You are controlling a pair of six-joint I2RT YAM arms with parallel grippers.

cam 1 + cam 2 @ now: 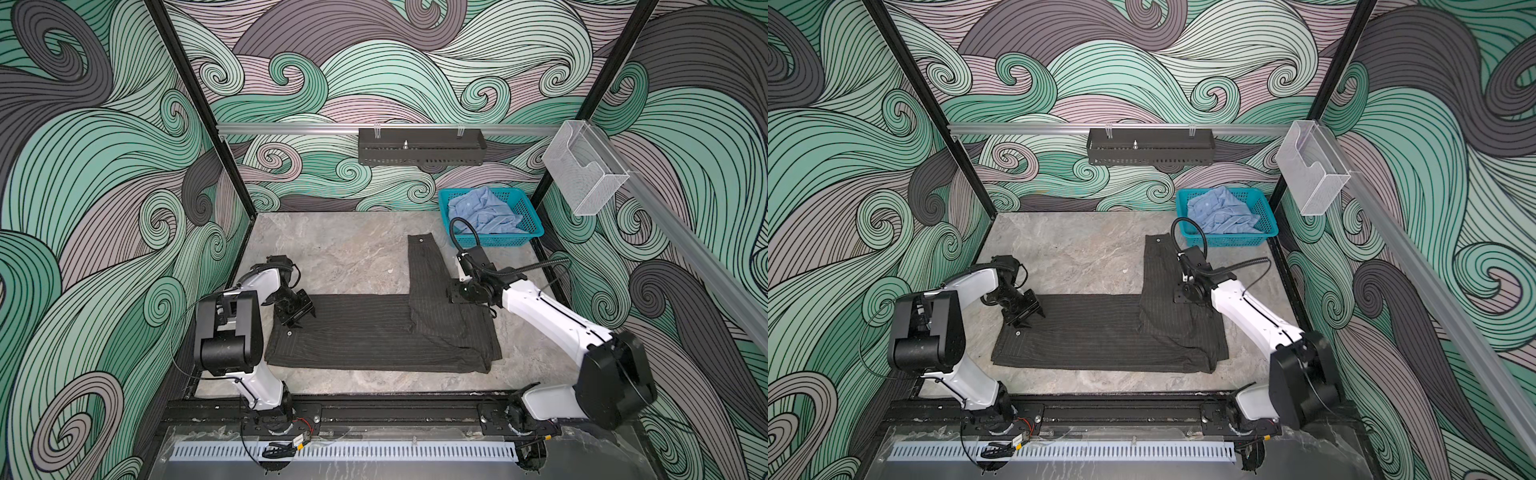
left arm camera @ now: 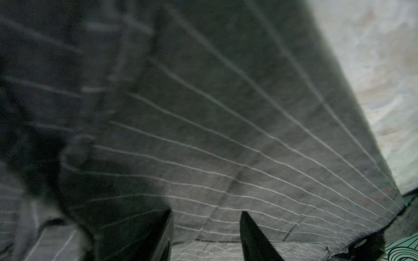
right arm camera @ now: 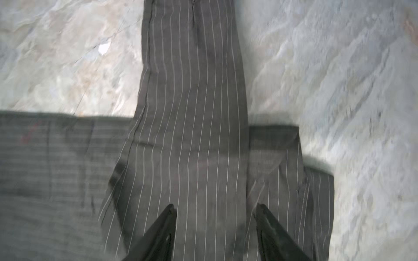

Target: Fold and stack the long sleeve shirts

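teal mesh basket (image 1: 511, 241), black wall tray (image 1: 422, 151), clear holder (image 1: 582, 170)

Charcoal shirt (image 2: 203, 135) looks partly blurred in the left wrist view.

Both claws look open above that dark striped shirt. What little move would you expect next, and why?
Probably the right claw should pinch the long sleeve that sticks out toward the back and lay it across the striped shirt. The rest of the shirt lies as a flat rectangle, and that claw hangs open right over the sleeve.
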